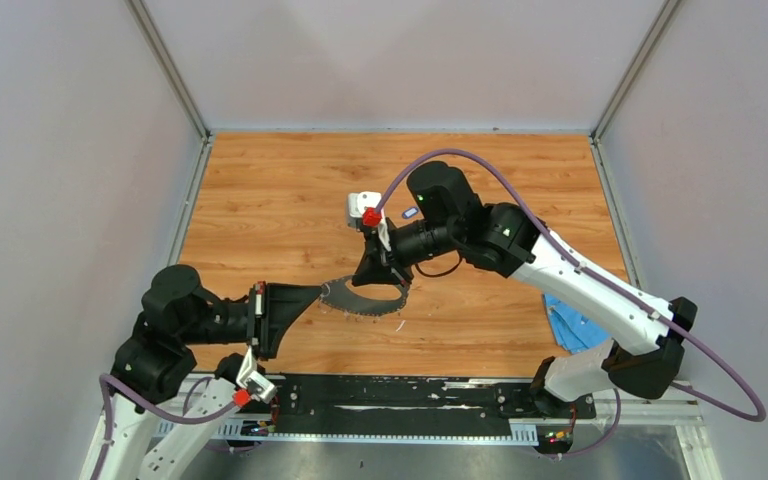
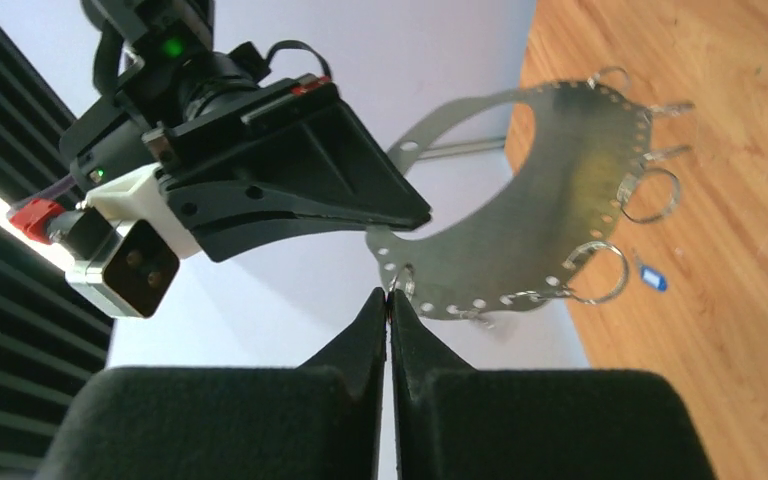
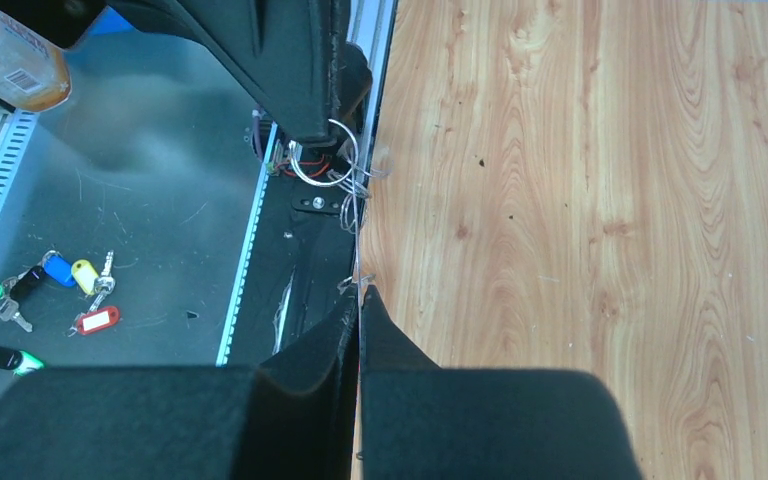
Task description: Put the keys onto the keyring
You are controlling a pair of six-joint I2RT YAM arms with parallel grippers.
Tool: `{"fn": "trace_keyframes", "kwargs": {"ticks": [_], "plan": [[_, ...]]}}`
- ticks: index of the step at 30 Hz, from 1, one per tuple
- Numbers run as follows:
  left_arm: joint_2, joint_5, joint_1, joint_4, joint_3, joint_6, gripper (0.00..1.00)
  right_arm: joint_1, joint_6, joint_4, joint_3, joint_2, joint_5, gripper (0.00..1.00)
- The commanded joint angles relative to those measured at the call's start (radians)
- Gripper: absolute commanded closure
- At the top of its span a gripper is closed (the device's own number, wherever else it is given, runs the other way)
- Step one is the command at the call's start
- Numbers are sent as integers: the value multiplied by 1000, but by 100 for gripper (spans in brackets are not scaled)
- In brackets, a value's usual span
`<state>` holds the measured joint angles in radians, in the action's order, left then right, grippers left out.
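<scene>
Currently the keyring [image 1: 365, 300], a thin grey plate ring with a toothed edge and rows of small holes, hangs in the air above the near middle of the table [image 1: 260, 190], carried between both hands. Small wire loops [image 2: 648, 194] dangle from its rim. The left hand [image 1: 322, 291] comes in from the left and is pinched fully together on the ring's left end, right where one of those loops sits at its fingertips [image 2: 403, 318]. The right hand [image 1: 388, 283] reaches in from the far right and is likewise clamped flat on the plate's other side. In its own wrist view the ring is only a thin edge-on sliver. One key with a blue head [image 2: 650, 277] lies loose on the wood beyond the ring, in neither hand. The red-headed key lies among the coloured tags off the near edge. With both hands occupied, the sensible way on seems to be to let one hand carry the ring alone while the other frees itself for the key. The right grip on the flat plate looks the steadier anchor. The ring should stay level and off the table so that the loops hang free. The key is tiny, so it wants a pinch on its plastic head, blade pointing out. Off the near edge, a bunch of coloured tags [image 3: 60, 290] lies on grey metal.
</scene>
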<state>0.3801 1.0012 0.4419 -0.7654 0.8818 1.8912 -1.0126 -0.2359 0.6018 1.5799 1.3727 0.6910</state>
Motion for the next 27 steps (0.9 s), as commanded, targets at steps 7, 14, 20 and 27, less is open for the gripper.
{"fn": "trace_keyframes", "kwargs": {"ticks": [7,14,20,27], "plan": [[232,7,6,-127,279,-604,100,17,-29,39,79,48,23,99],[264,-18,6,-144,275,-686,100,18,-28,23,75,37,48,96],[262,-39,6,-146,264,-655,100,18,2,-44,33,11,-11,80],[202,-74,6,-146,183,-514,100,27,34,-116,1,-22,-64,53]]}}
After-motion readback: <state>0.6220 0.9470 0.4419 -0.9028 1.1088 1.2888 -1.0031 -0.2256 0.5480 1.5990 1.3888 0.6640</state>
